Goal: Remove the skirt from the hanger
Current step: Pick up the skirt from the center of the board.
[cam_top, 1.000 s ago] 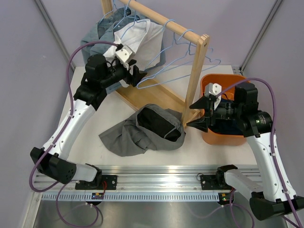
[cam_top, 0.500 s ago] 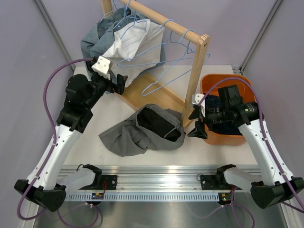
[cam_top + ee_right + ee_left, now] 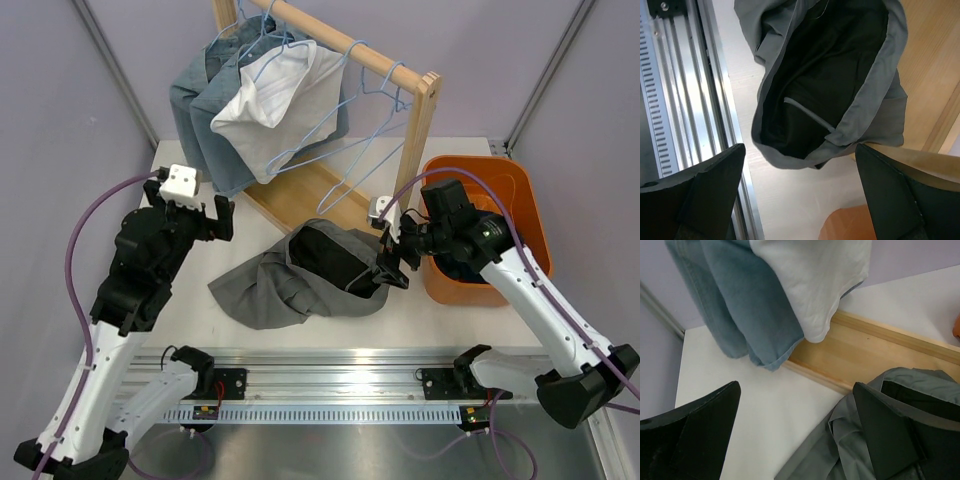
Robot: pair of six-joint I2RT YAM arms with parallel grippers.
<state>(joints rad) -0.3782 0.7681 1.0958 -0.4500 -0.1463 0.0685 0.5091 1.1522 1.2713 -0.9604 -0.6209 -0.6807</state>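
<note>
Left tool [image 3: 218, 218] has swung lower-left off the wooden clothes rack [image 3: 415, 150]; it and the right tool [image 3: 390, 262] gape, released. Crumpled grey black-lined skirt [image 3: 300, 275] lies mid-frame, hanger-free, so the job isn't done.

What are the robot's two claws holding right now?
Nothing. The left gripper and the right gripper are both open and empty. The crumpled grey fabric skirt lies loose on the white table.
</note>
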